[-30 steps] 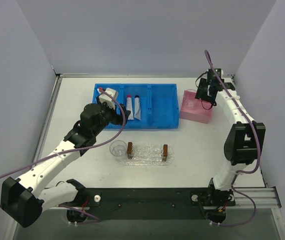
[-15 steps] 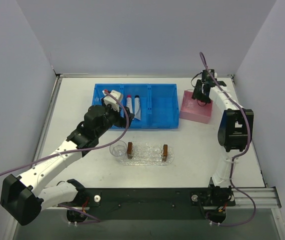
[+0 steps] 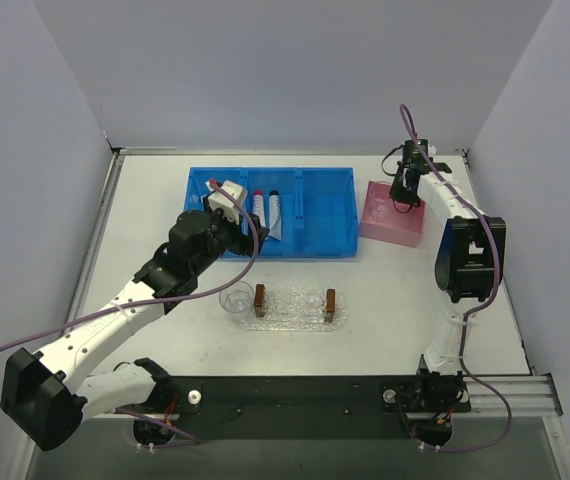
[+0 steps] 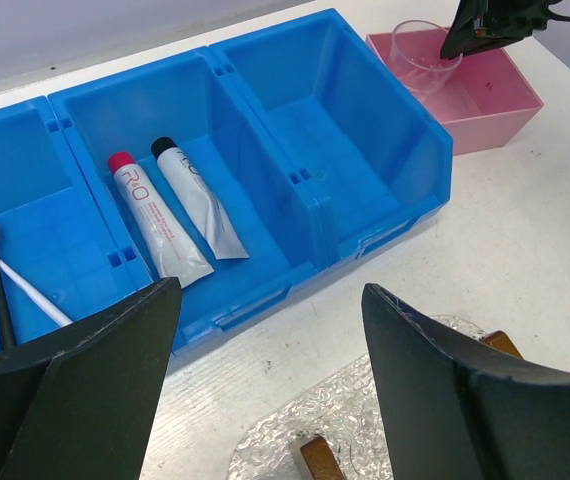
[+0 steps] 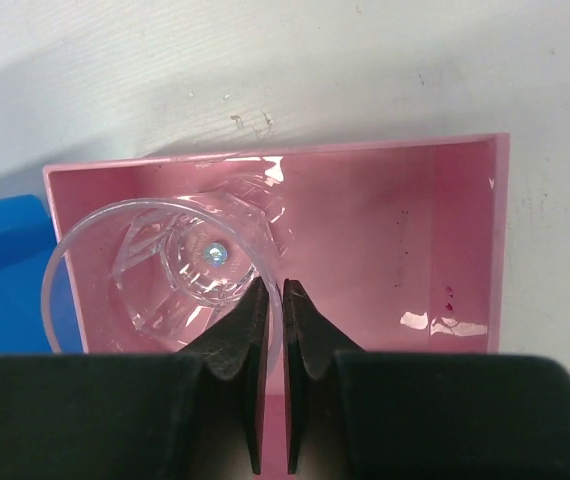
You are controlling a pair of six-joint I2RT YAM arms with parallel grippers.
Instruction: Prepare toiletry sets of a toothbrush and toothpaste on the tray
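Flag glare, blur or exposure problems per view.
Right wrist: white glare patches on the pink box floor and on the clear cup; own fingers near-black, no detail. Left wrist: fingers soft and dark, toothpaste tubes sharp. Top external: even light, faint shadows, tray washes out against the table.

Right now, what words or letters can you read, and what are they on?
"RO", roughly, with a blurred small mark between the letters: on the red-capped tube.
Black-capped tube: similar print, too blurred to read.
Nothing else shows any writing.
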